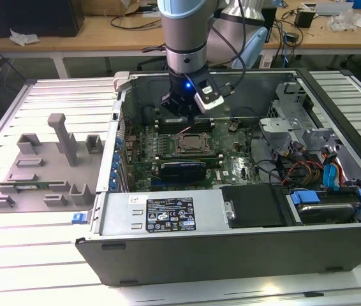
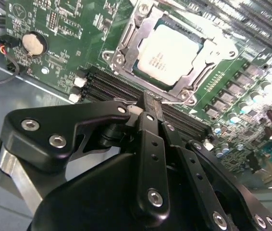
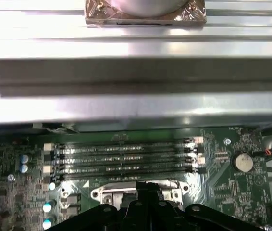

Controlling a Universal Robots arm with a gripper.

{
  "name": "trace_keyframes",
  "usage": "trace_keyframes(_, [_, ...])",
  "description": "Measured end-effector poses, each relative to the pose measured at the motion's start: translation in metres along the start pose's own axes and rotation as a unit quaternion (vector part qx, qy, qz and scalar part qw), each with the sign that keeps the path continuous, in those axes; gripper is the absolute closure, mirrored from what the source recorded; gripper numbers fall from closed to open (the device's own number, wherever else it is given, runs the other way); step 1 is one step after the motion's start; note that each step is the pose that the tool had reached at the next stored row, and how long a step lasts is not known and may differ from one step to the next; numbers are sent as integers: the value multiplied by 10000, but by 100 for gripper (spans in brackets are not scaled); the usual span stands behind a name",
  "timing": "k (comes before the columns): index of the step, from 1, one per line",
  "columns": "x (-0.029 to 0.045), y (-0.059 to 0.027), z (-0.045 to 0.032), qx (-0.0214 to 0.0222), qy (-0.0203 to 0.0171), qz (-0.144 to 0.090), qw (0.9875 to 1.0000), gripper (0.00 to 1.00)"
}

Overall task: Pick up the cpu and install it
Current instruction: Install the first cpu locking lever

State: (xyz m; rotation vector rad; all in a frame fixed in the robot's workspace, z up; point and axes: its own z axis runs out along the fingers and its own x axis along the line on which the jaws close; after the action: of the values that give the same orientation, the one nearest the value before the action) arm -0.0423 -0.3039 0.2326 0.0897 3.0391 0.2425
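Second wrist view: the cpu (image 2: 170,52) lies flat in its socket frame (image 2: 126,48), upper centre of the frame. The gripper (image 2: 154,103), fingers pinched together and holding nothing, hangs just beside it; any further descent should be vertical, clear of the memory slots (image 2: 121,91).

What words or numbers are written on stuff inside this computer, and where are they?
Black sticker on the silver cover: white print, too small to read.
cpu top: faint grey print, too blurred to read.
Green motherboard: tiny white marks, too small to read.
No text can be read for sure.
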Motion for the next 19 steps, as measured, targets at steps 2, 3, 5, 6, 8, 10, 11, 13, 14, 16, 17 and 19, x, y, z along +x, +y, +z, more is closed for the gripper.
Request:
trace_keyframes(2, [7, 54, 37, 0, 0, 0, 10000, 89])
trace_keyframes(3, [9, 63, 53, 0, -2, 0, 10000, 89])
trace_keyframes(5, [12, 73, 79, -2, -13, -2, 10000, 89])
trace_keyframes(6, [13, 75, 90, -2, -21, -3, 10000, 89])
trace_keyframes(8, [16, 79, 117, -3, -43, -7, 10000, 89])
trace_keyframes(10, [18, 78, 129, -4, -55, -9, 10000, 89])
trace_keyframes(11, [18, 78, 128, -3, -55, -9, 10000, 89])
trace_keyframes(13, [18, 78, 130, -4, -55, -9, 10000, 89])
trace_keyframes(14, [19, 78, 135, -6, -64, -9, 10000, 89])
trace_keyframes(16, [25, 75, 146, -7, -111, -17, 9999, 89])
trace_keyframes(17, [31, 73, 156, -10, -154, -24, 9999, 89])
trace_keyframes(19, [50, 69, 178, -17, -279, -41, 9996, 89])
